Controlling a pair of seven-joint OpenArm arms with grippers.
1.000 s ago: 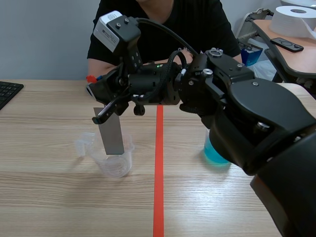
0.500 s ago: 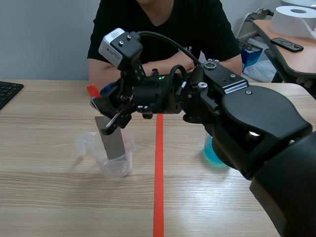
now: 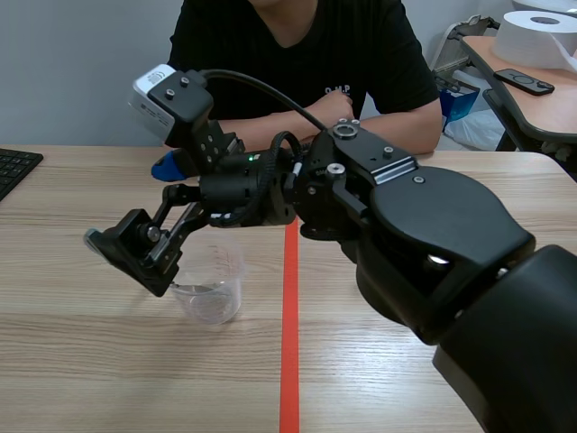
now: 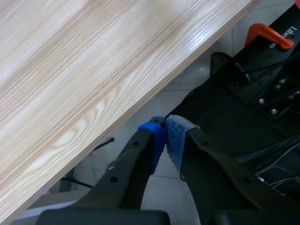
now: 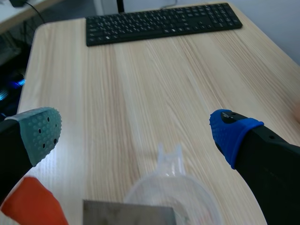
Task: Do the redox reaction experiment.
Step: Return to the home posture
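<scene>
Beyond left jaws — "Libe…" lettering (image 4: pixel 291 33)

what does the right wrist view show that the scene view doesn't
Only the right wrist view: the whole black keyboard, and the edge of a grey metal sheet at the clear beaker.
Only the scene view: the person sitting across the table, and a paper roll on a side surface.
Both: the beaker, the wooden table, and the right gripper, open by the beaker. The scene view catches just a corner of the keyboard.
</scene>
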